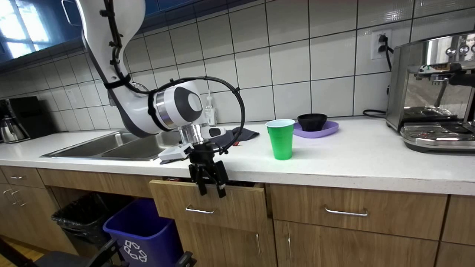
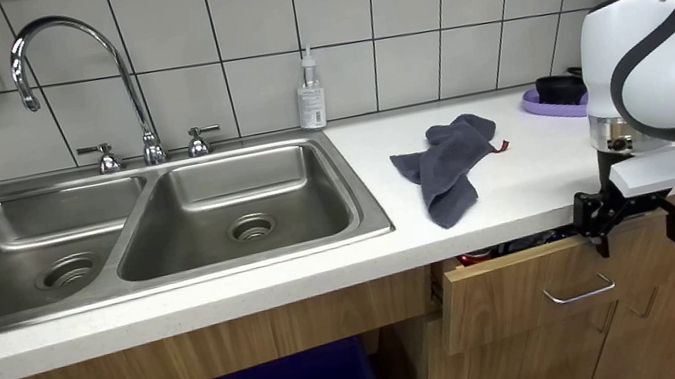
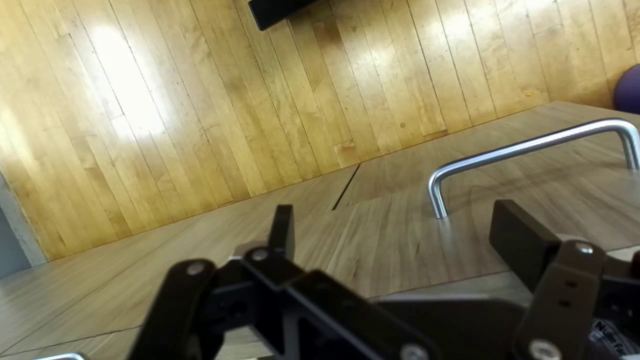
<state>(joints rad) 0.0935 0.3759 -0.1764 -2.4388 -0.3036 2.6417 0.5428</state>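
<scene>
Handle (image 1: 200, 211) of the partly open drawer (image 1: 241, 209) just below the spread pincer (image 1: 212, 194)

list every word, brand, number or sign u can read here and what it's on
"Nu... Fa...": dark item, lower right of the wrist view; blurred, rest unreadable.
Recycling arrows, no words: blue bin.
Label on the pump bottle: too small to read.
</scene>
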